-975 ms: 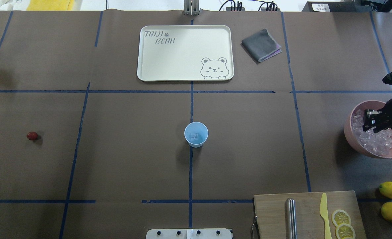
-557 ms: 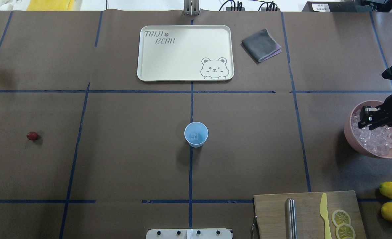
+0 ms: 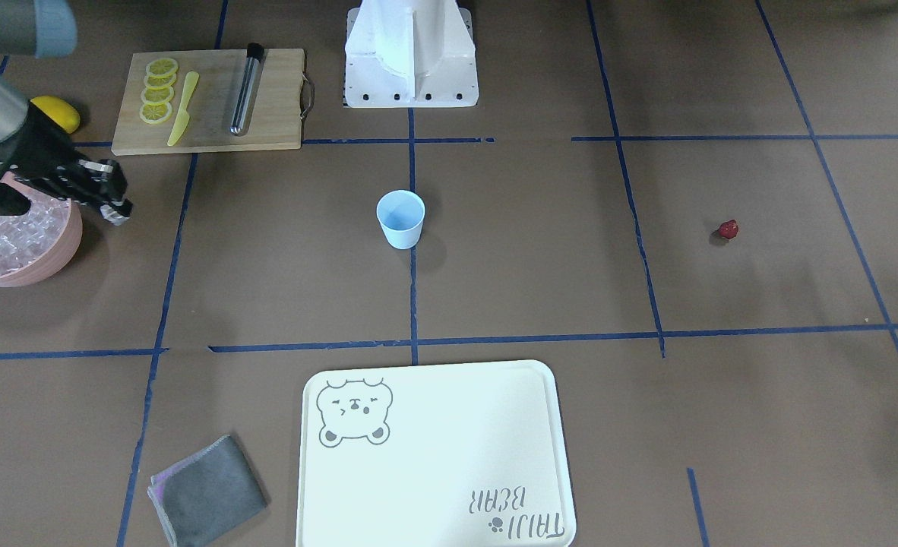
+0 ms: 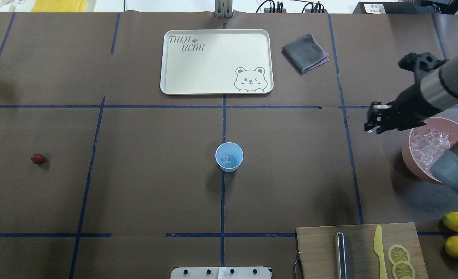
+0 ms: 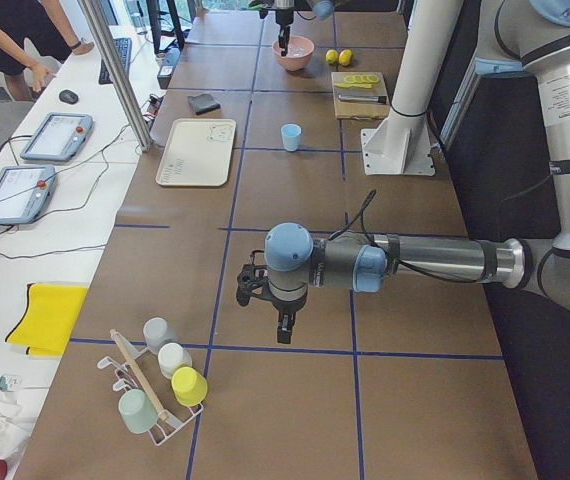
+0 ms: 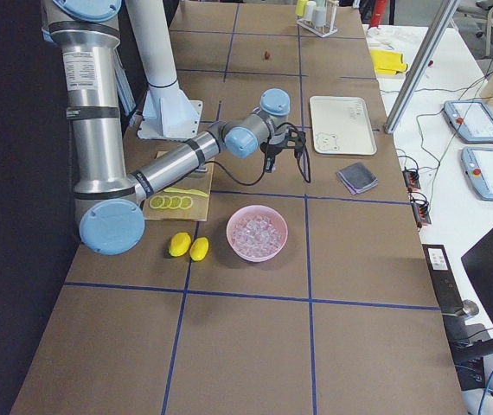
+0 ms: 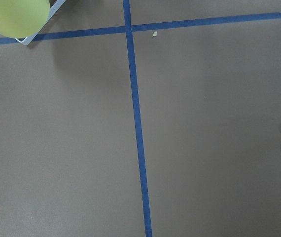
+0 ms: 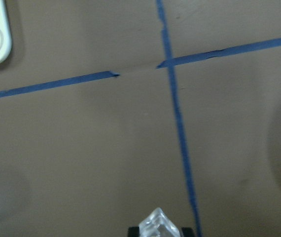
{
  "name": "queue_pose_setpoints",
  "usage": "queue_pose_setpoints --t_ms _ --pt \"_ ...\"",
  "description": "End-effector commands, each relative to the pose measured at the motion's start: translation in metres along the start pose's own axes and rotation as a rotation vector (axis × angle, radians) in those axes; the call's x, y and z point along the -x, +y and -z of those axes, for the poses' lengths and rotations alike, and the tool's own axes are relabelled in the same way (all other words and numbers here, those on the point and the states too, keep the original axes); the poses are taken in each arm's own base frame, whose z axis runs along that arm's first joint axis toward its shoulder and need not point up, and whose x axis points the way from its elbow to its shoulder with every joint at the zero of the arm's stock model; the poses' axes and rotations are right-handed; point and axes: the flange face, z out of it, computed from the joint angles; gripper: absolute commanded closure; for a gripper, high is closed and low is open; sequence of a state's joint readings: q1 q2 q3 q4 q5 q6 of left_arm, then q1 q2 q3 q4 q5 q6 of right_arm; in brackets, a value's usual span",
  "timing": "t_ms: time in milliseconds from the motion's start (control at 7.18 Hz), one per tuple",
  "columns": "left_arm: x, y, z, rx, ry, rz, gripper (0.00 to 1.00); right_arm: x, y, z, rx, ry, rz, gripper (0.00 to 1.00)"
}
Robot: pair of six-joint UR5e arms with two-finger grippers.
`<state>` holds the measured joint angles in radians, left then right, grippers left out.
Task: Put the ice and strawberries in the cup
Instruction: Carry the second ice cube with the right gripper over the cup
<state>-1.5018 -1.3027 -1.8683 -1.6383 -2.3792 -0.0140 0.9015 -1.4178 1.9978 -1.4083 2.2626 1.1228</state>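
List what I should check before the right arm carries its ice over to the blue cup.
1. Grip: ok. The right gripper is shut on the held ice cube, which shows between its tips in the right wrist view.
2. Cup: ok. It is upright with an open mouth, and a second cube lies inside.
3. Path: ok. Only bare table lies between gripper and cup.
4. Left gripper: position ok, far from the cup. Open or shut: cannot tell.
5. Strawberry: not ok. It lies on the table, outside the cup.
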Motion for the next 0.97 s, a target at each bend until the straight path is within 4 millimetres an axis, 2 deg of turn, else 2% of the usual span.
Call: queue_pose_setpoints --t_ms 0,139,278,418,557,835 --pt "0.000 -0.001 0.000 -0.001 0.000 -0.001 0.00 0.142 0.049 -0.045 -0.011 -0.060 -0.066 0.99" --pt "-0.002 -0.001 0.001 -0.003 0.000 -0.005 0.00 0.215 0.057 -0.070 -0.037 -0.082 -0.111 0.98" --pt "-0.002 -0.001 0.002 -0.004 0.000 -0.007 0.00 0.256 0.066 -0.090 -0.044 -0.088 -0.134 0.98" --pt "-0.004 -0.002 0.003 -0.007 0.000 -0.008 0.00 0.279 0.076 -0.094 -0.049 -0.100 -0.126 0.98" --pt "-0.005 -0.002 0.004 -0.009 0.000 -0.011 0.00 0.284 0.082 -0.095 -0.042 -0.106 -0.118 0.96" --pt "-0.005 -0.002 0.004 -0.010 0.000 -0.012 0.00 0.288 0.093 -0.104 -0.049 -0.099 -0.108 0.85"
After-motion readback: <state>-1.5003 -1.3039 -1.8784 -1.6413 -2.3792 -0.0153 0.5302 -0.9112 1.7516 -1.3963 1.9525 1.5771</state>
